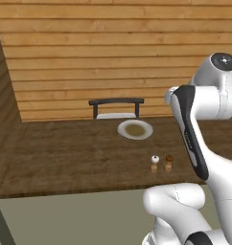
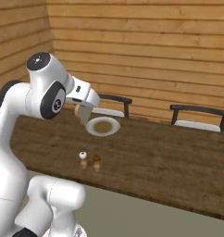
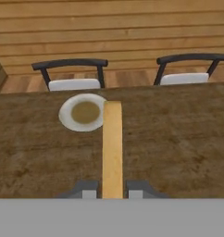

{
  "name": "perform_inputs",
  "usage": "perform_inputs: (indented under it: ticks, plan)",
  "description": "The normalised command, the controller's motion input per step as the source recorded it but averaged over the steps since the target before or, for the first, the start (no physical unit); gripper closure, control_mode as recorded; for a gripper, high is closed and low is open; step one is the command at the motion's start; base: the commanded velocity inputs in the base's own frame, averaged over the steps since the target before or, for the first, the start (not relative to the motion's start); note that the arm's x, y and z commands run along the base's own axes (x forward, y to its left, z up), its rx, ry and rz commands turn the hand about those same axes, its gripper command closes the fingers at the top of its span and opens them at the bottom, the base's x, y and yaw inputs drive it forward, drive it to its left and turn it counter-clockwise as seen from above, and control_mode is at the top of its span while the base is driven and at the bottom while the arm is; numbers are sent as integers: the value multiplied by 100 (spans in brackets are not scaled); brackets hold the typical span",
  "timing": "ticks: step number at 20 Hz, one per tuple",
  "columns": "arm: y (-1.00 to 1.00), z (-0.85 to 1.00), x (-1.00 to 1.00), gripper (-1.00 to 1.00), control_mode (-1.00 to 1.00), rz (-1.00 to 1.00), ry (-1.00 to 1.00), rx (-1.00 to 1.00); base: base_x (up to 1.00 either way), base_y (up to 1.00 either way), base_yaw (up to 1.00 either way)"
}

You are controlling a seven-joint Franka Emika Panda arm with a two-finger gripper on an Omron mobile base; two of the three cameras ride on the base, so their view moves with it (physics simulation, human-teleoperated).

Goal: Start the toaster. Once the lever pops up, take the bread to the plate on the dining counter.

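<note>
Here the bread [image 3: 112,148] stands edge-on between the two finger tips of the gripper [image 3: 112,190], clamped tight and reaching up past them. It hangs above the dining counter [image 3: 178,139], its far end just beside the plate [image 3: 67,118] on that plate's right rim. Two shakers [image 2: 90,161] stand nearer the counter's front edge; two chairs [image 3: 72,74] line the far side.

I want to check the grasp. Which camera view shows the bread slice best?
The hand view: the bread runs edge-on from between the end effector fingertips out over the dining counter, beside the plate. The right base view shows a tan piece of it under the hand. In the left base view the arm covers it.
</note>
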Motion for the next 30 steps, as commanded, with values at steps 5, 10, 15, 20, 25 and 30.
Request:
perform_inputs:
  ticks: [5,10,15,20,25,30]
  plan:
    - [0,0,0,100,100,0,0,0,1,0,3]
    - [0,0,52,100,-100,10,1,19,6,0,1]
    - [0,-21,85,100,-100,16,3,28,0,0,0]
    - [12,-48,94,100,-100,12,1,21,0,0,0]
    - [50,-58,84,100,-100,3,11,3,0,0,0]
    - [31,-66,37,100,-100,1,20,0,0,0,0]
